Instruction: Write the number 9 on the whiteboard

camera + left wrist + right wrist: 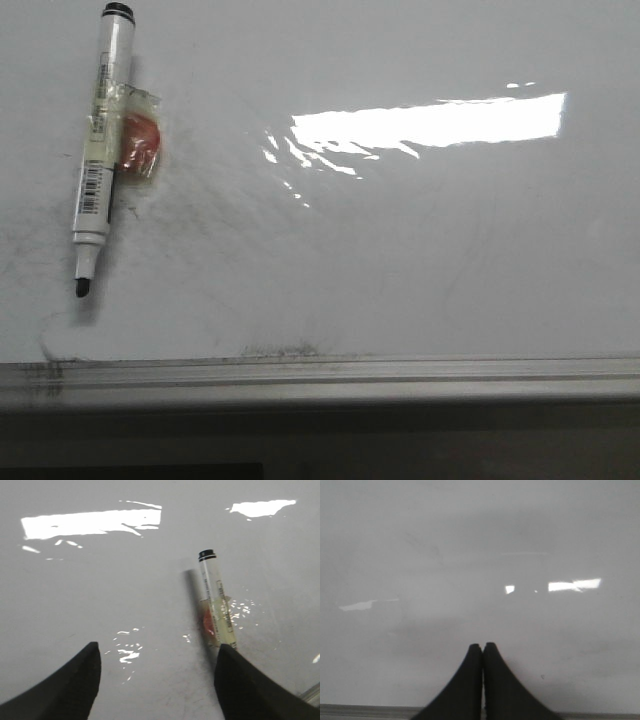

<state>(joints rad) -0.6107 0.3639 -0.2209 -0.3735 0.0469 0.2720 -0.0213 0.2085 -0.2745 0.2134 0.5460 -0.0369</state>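
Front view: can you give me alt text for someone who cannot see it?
An uncapped black marker lies on a glossy whiteboard at the left, tip pointing toward the near metal rail, with a reddish lump taped to its barrel. Nothing is written yet; only grey smudges and bright glare show. No arm is in view.

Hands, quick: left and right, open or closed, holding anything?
Left hand: open, empty, marker lying beside it.
Right hand: closed, holding nothing.
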